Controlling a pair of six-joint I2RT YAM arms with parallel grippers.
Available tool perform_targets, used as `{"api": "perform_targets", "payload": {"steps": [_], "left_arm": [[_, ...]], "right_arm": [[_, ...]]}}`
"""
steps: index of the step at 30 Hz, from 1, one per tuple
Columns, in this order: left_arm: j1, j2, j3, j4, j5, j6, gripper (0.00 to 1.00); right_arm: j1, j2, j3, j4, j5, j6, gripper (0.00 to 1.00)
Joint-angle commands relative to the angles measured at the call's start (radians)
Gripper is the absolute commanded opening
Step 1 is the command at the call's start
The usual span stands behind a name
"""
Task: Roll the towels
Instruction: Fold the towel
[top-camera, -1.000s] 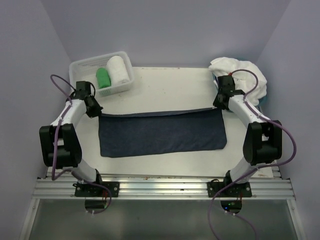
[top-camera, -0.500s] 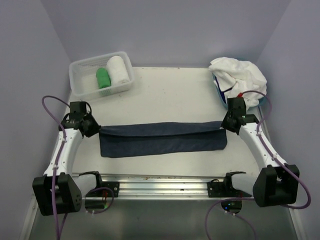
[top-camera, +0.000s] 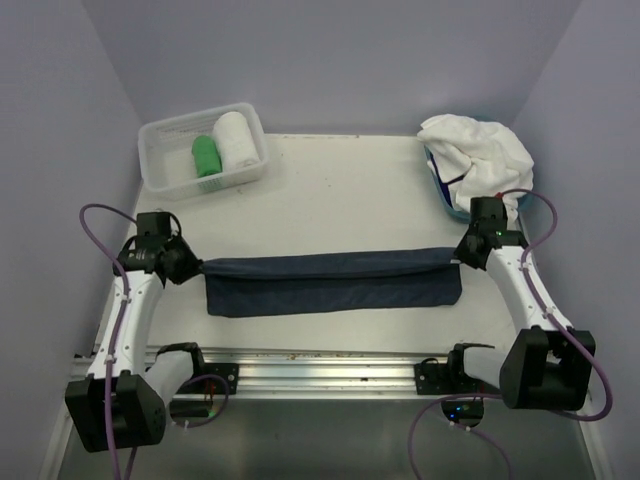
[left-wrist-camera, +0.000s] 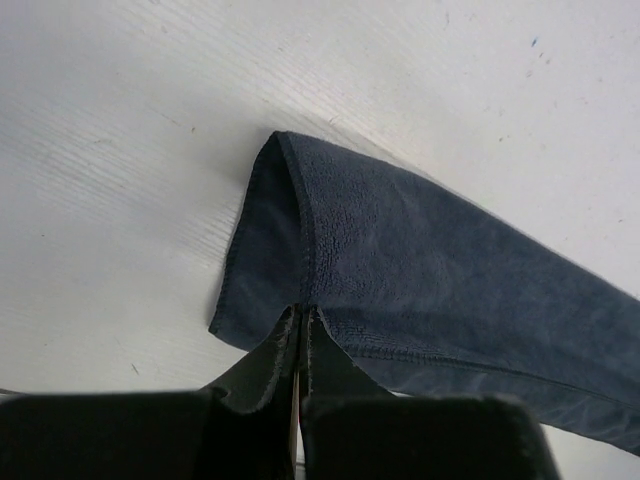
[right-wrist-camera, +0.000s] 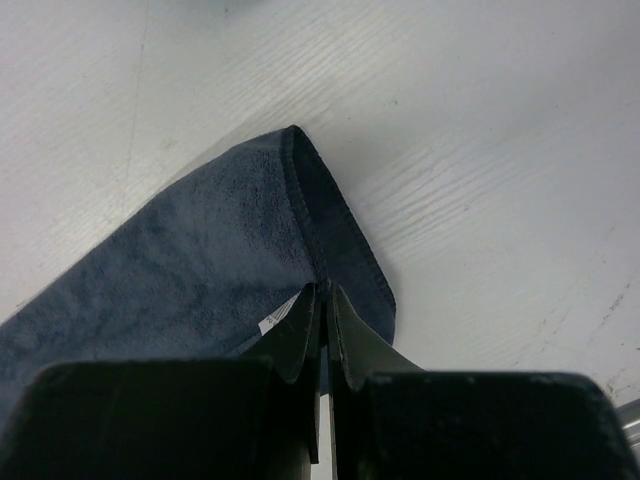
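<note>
Lying across the near half of the white table (top-camera: 340, 190): a dark blue towel (top-camera: 332, 282), folded in two along its length and drawn out straight from left to right.

At the towel's left end: the left gripper (top-camera: 192, 268), jaws pressed together on the corner, pinching only the upper layer of cloth at the hemmed edge. At the towel's right end: the right gripper (top-camera: 458, 257), jaws closed in the same way on the corner, with a small white label (right-wrist-camera: 272, 321) just beside the fingertips. From the wrist cameras, both pinched corners seem raised a little and the rest lies on the table.

Behind the towel's left end, well apart from it: a clear plastic basket (top-camera: 160, 135) holding a green roll (top-camera: 206, 156) and a white roll (top-camera: 234, 140) side by side. Behind the towel's right end, near the right gripper: a heap of white cloth (top-camera: 475, 145) spilling over a blue bin (top-camera: 437, 180). In front of the towel: a metal rail (top-camera: 320, 375) carrying both arm bases.
</note>
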Motion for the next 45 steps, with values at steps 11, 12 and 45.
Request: {"api": "perform_targets", "payload": {"steps": [11, 12, 45], "left_arm": [[0.008, -0.108, -0.016, -0.154, -0.014, -0.067, 0.00], [0.007, -0.111, -0.018, -0.165, -0.018, -0.079, 0.00], [0.008, -0.164, -0.073, -0.220, -0.041, -0.094, 0.00]], "right_arm": [[-0.008, -0.082, -0.083, -0.052, -0.017, 0.078, 0.00], [-0.008, -0.084, -0.088, -0.052, -0.014, 0.081, 0.00], [-0.023, -0.102, -0.117, -0.065, 0.064, 0.103, 0.00]]}}
